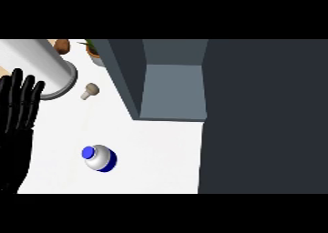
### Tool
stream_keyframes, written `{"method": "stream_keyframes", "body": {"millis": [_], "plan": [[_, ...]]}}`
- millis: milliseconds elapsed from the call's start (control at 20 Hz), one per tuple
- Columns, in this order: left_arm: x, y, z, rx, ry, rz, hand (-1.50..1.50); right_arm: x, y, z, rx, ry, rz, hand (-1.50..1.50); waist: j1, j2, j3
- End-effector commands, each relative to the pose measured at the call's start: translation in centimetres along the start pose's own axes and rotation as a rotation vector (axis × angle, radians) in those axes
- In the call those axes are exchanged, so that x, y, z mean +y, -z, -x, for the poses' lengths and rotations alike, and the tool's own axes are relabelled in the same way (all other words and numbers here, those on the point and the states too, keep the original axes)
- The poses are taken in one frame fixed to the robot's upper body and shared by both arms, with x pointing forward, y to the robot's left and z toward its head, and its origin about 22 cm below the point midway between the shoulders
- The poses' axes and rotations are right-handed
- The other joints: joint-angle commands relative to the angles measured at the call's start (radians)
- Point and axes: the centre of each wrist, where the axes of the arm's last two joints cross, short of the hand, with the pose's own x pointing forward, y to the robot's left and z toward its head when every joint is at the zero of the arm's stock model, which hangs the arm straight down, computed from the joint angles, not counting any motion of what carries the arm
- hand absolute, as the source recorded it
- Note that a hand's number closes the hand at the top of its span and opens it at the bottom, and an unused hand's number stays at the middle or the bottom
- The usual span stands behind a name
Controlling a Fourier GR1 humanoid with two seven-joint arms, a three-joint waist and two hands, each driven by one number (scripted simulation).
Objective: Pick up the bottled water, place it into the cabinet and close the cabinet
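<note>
Water is what this job is about, and the bottled water stands upright on the white worktop, low in the view and a little left of the middle. We look down on it from above, so we see its blue cap, its silvery top and a blue band lower down. Nothing touches it.

The left hand shows at the left edge. It is flat and released, with its fingers straight and pointing up. It holds nothing and looks like it is just resting, well apart from the bottle. The right hand does not show at all.

The cabinet is up and to the right of the bottle. Its dark door stands swung out, and the grey space inside is bare where it shows. So the bottle is not in yet, and the door is not shut yet.

I think the bottle will be stiff and smooth, so it could slide in the fingers. If it is full it may feel a bit heavy. It is tall and narrow, so a bump near the cap could tip it over. The best place to hold it looks like the round side, below the cap, with fingers on one side and thumb on the other.

A big white tube and a small mushroom sit farther up.
</note>
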Motion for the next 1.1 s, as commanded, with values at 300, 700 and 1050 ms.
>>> {"method": "stream_keyframes", "body": {"millis": [300,700,1050], "plan": [[0.8,-1.8,2.6,0.149,-0.348,0.217,-1.50,2.5,-2.5,-1.3,0.079,0.151,-0.193,-1.50,-0.027,0.034,0.003],[5.5,-3.5,0.2,0.194,-0.371,0.231,-1.50,2.3,-7.3,-7.4,0.117,0.181,-0.226,-1.50,-0.031,0.029,0.005],[6.9,-5.1,-0.8,0.276,-0.225,0.229,-1.50,1.4,-9.5,-9.8,0.091,0.203,-0.231,-1.50,-0.034,0.028,0.005]]}}
